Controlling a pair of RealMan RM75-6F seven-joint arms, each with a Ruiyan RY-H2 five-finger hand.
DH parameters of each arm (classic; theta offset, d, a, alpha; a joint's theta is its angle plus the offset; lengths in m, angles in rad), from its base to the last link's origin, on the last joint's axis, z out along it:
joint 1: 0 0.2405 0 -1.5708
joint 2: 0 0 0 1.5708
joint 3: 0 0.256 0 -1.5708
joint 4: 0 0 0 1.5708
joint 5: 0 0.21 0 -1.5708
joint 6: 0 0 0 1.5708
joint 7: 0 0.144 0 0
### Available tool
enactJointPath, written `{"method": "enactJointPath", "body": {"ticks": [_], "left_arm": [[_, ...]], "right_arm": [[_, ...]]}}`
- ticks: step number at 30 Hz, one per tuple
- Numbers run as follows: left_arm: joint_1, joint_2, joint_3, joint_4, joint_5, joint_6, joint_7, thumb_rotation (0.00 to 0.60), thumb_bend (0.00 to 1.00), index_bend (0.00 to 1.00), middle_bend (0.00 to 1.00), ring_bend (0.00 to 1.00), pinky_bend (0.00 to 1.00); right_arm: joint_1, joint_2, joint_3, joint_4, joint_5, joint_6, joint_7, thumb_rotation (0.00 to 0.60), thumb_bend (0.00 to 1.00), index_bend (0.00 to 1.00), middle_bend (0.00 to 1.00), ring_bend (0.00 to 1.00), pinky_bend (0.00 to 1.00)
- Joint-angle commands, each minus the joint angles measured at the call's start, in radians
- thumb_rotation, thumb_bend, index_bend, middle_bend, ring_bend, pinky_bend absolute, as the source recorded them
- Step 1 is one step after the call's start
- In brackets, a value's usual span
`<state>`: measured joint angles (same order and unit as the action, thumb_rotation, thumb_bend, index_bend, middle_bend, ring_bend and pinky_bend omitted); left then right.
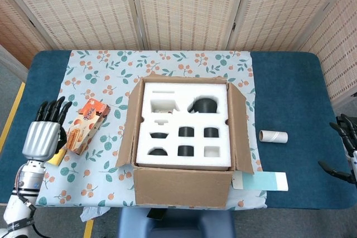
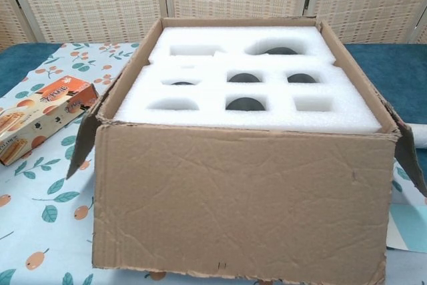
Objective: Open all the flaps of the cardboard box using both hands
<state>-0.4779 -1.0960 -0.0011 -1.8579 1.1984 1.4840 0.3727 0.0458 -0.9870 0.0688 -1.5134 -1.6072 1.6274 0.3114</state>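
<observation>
Woven screens stood behind the blue table [image 1: 290,82] with its floral cloth [image 1: 100,71]. At the cloth's centre sat the box [image 1: 181,185], flaps folded outward, white foam [image 1: 187,104] exposed. Left hand [image 1: 42,135] moved above the table's left edge, fingers extended, holding nothing, beside an orange carton [image 1: 85,125]. Right hand [image 1: 346,143] showed dark fingers, thumb and part of the palm at the right edge; state indeterminate. A tube [image 1: 273,136] lay right of the box.

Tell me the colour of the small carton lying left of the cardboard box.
Orange and white small carton, clearest in the head view.
</observation>
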Motion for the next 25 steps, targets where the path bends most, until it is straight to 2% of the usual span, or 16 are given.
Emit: {"method": "enactJointPath", "body": {"ticks": [1,3,6,9,12,14,19,25], "left_arm": [[0.108,-0.011,0.054,0.066,0.046,0.052,-0.124,0.600,0.80,0.02,0.00,0.00,0.00],[0.145,-0.011,0.060,0.088,0.057,0.067,-0.180,0.600,0.73,0.01,0.00,0.00,0.00],[0.200,-0.016,0.069,0.121,0.089,0.107,-0.246,0.600,0.47,0.00,0.00,0.00,0.00],[0.255,-0.048,0.064,0.162,0.101,0.166,-0.254,0.600,0.29,0.00,0.00,0.00,0.00],[0.273,-0.050,0.060,0.160,0.102,0.169,-0.205,0.600,0.23,0.00,0.00,0.00,0.00],[0.280,-0.046,0.054,0.154,0.114,0.167,-0.215,0.600,0.21,0.00,0.00,0.00,0.00],[0.299,-0.028,0.047,0.142,0.116,0.142,-0.210,0.600,0.21,0.00,0.00,0.00,0.00],[0.314,-0.028,0.041,0.135,0.156,0.135,-0.187,0.600,0.21,0.00,0.00,0.00,0.00]], "right_arm": [[0.014,-0.022,0.000,-0.013,0.007,-0.032,-0.081,0.600,0.21,0.11,0.00,0.00,0.00],[0.020,-0.030,0.001,-0.032,0.026,-0.056,-0.114,0.600,0.21,0.10,0.00,0.00,0.00],[0.018,-0.049,0.002,-0.050,0.037,-0.058,-0.177,0.600,0.21,0.10,0.00,0.00,0.00],[0.011,-0.055,-0.006,-0.071,0.040,-0.062,-0.175,0.600,0.21,0.09,0.00,0.00,0.00],[0.003,-0.066,0.001,-0.069,0.067,-0.059,-0.191,0.600,0.21,0.08,0.00,0.00,0.00],[-0.001,-0.083,0.009,-0.068,0.086,-0.053,-0.212,0.600,0.21,0.06,0.00,0.00,0.00],[-0.013,-0.111,0.002,-0.071,0.054,-0.016,-0.298,0.600,0.21,0.05,0.00,0.00,0.00],[-0.020,-0.112,-0.022,-0.072,0.012,-0.010,-0.282,0.600,0.21,0.05,0.00,0.00,0.00]]}}
